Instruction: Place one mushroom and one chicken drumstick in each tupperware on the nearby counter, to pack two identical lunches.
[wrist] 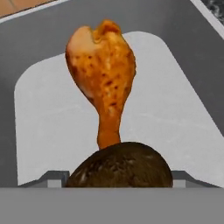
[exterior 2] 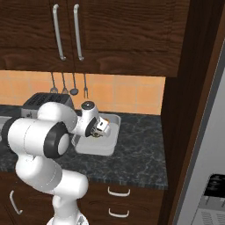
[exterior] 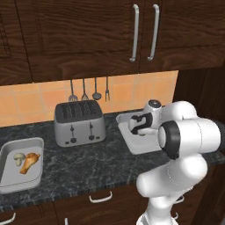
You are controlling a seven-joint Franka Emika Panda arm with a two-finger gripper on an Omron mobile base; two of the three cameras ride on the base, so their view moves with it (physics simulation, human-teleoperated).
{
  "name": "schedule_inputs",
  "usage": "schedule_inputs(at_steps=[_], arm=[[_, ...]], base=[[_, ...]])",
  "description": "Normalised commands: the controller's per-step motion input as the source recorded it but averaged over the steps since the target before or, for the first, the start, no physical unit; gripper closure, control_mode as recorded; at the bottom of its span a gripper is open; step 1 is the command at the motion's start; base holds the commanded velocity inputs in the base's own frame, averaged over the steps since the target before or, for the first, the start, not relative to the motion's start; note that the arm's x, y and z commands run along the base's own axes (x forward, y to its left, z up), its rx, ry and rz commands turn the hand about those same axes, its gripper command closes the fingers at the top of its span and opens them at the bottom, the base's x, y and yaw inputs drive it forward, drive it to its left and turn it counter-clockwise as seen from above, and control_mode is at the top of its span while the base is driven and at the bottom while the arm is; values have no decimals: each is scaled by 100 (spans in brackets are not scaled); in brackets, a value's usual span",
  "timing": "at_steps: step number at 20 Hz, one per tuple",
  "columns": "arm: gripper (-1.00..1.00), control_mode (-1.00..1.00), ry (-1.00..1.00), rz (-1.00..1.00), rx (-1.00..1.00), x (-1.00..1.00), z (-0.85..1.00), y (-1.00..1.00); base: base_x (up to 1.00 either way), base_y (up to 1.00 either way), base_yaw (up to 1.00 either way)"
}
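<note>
In the hand view a chicken drumstick [wrist: 103, 74] lies straight ahead of the fingers on the pale floor of a tupperware [wrist: 52, 127]. Its plump end points away from the hand, orange-brown and mottled with darker flecks, with a paler patch along one side and a notched top; it narrows toward the hand into a thinner orange shank. Directly between the finger tips, at the near end of that shank, sits a mushroom [wrist: 120, 165]: a rounded dark brown cap with a rough, speckled surface. The shank seems to meet the cap's far edge, though whether they touch is hard to tell. The small grey finger tips [wrist: 54, 178] show at either side of the cap, spread wide with the mushroom in the gap; whether they press on it or stand released around it cannot be told.

From the left base view the gripper [exterior: 141, 125] hangs over the right-hand tupperware [exterior: 127, 143], a shallow light-grey tray with rounded corners on the dark speckled counter [exterior: 83, 160]. The right base view shows the gripper [exterior 2: 99, 127] low above the same container [exterior 2: 110, 147].

Far off to the fingers' left, past a silver toaster [exterior: 80, 123], the second tupperware [exterior: 37, 145] holds a second pale-capped mushroom [exterior: 19, 159] just beside a second drumstick [exterior: 30, 161], its plump end toward the toaster.
</note>
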Motion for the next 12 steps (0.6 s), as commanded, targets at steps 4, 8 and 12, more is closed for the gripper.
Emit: schedule_inputs(at_steps=[4,8,12], arm=[[-100,-100,19,1,0,7,-63,2],[-100,-100,2,0,0,-1,-8,1],[-100,-100,0,0,-4,-33,0,14]], base=[[0,0,0],[0,0,0],[0,0,0]])
